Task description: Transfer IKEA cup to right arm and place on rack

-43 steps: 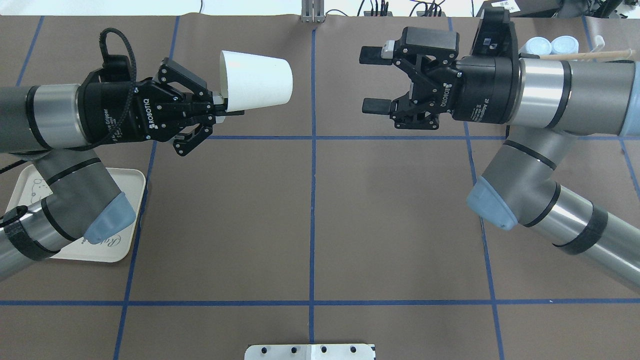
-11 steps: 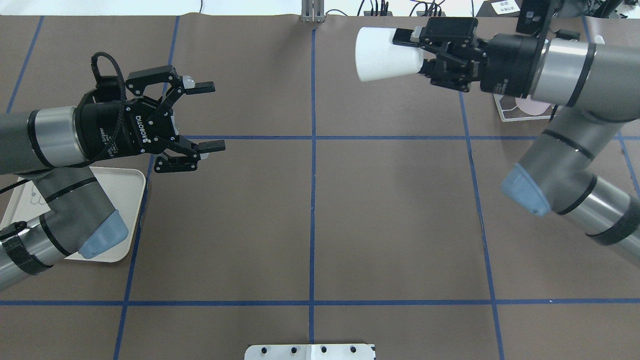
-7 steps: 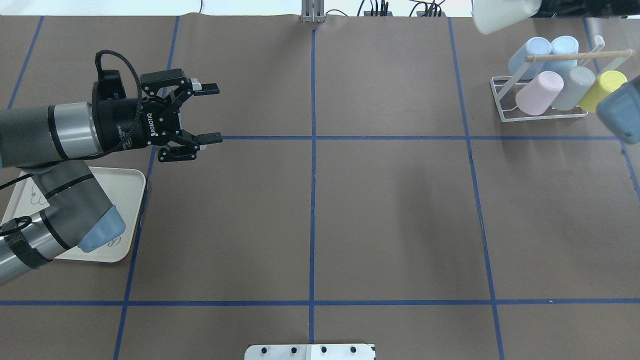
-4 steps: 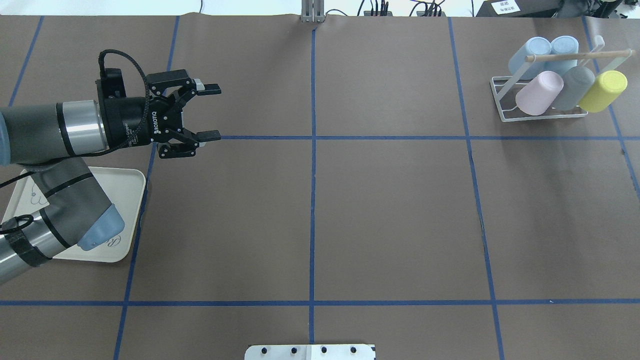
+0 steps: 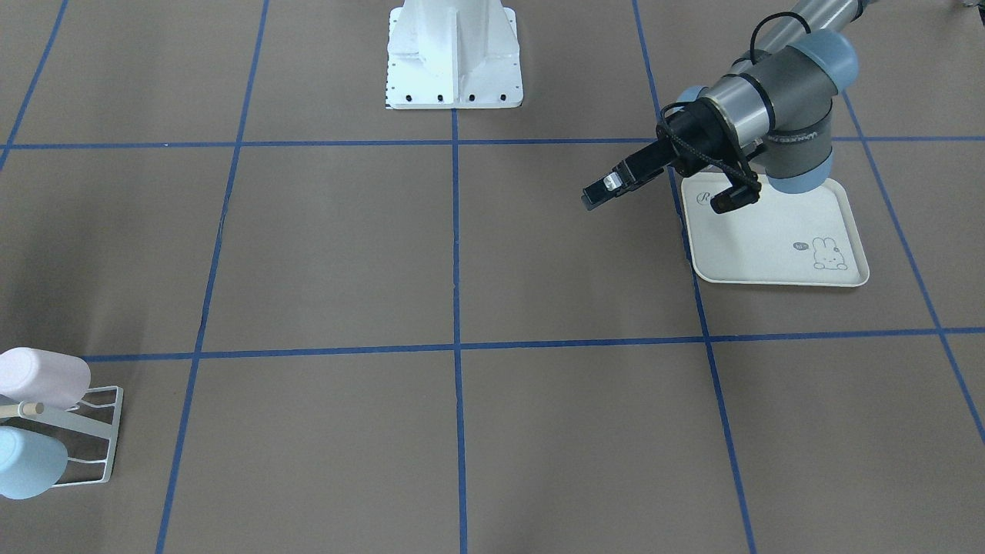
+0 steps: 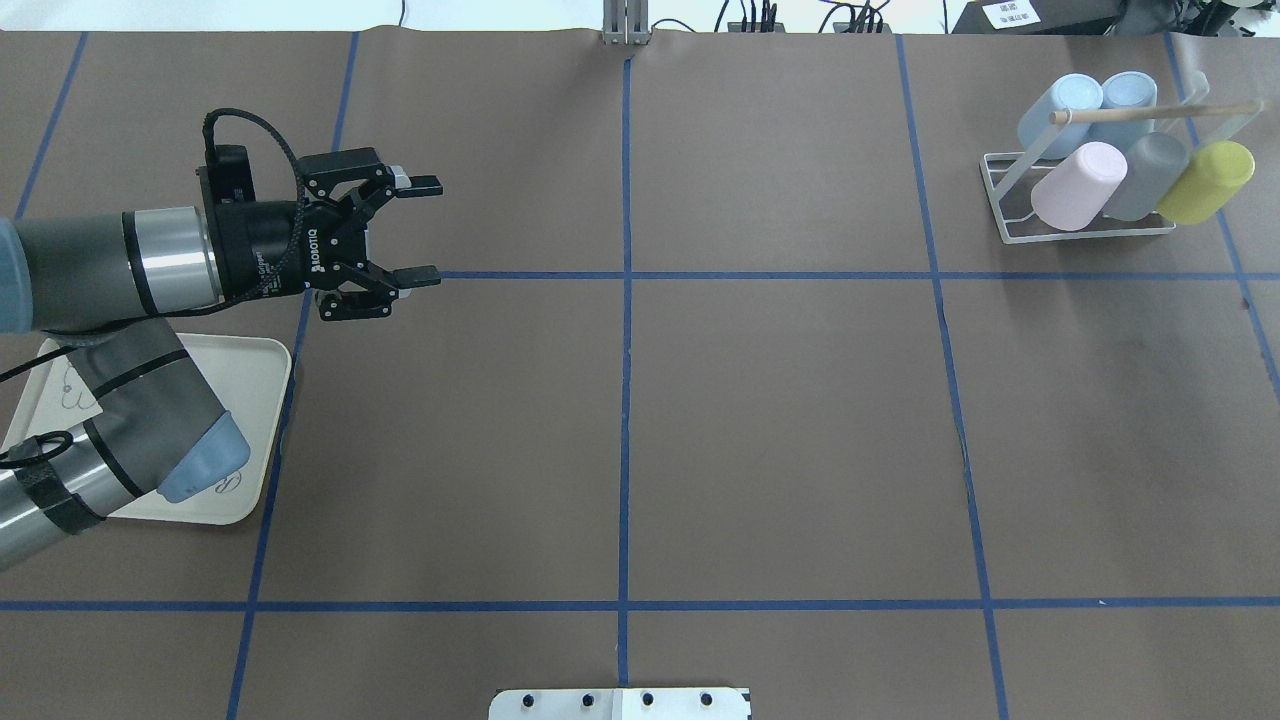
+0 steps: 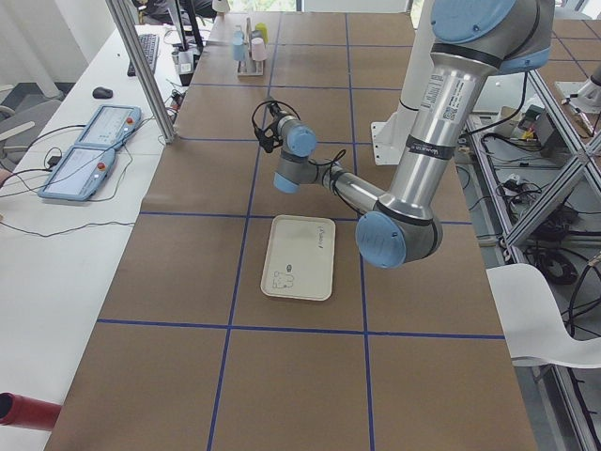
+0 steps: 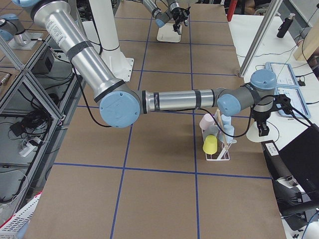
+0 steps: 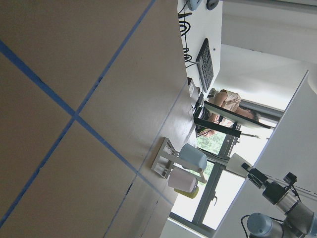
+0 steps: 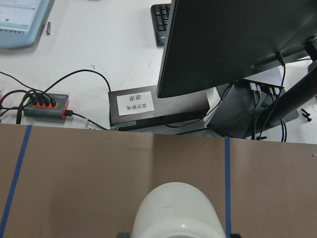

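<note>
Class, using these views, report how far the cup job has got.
Done: the handover; the left end effector is open and empty. In hand: the right end effector grips the white cup, past the rack. Left: setting it on the rack, which holds only coloured cups.

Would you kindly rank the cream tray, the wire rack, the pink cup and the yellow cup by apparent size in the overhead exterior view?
1. cream tray, although it is partly covered.
2. wire rack.
3. pink cup and yellow cup: these look about alike, so I have not ranked them.
</note>
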